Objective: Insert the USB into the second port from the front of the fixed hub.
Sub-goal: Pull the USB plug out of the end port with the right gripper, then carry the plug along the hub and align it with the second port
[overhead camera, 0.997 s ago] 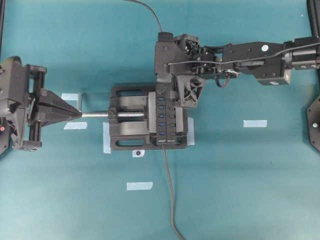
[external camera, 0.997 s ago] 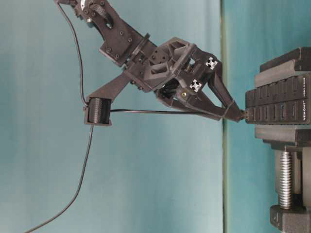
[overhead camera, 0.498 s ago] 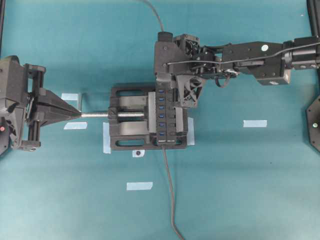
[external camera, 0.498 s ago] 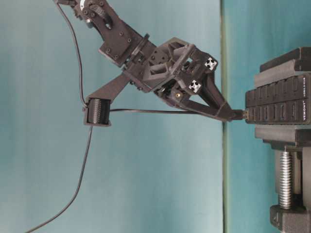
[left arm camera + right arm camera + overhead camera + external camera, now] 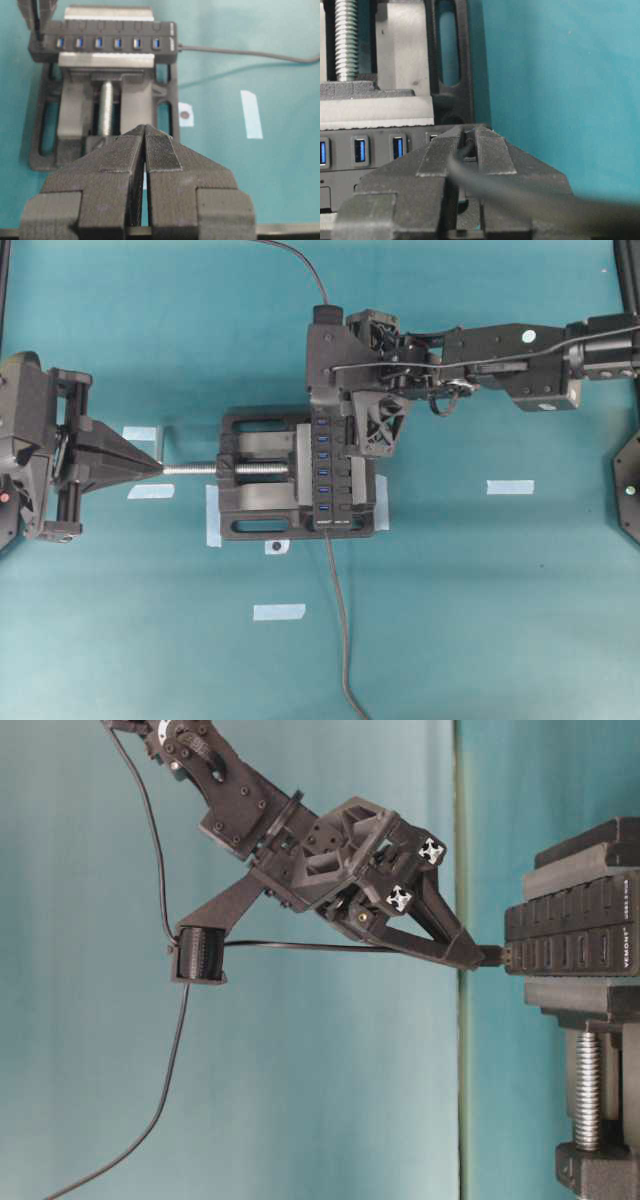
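Right gripper clamped tight on the USB at the far end of the fixed hub.
Risk: the second port sits near the thick-cable end; pushing here seats the wrong slot. Left gripper closed, empty.

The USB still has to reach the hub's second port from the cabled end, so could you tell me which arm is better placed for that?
The right. Its gripper is shut on the USB right at the hub, at the far end from the thick cable. The left gripper is shut, empty, by the vise screw.
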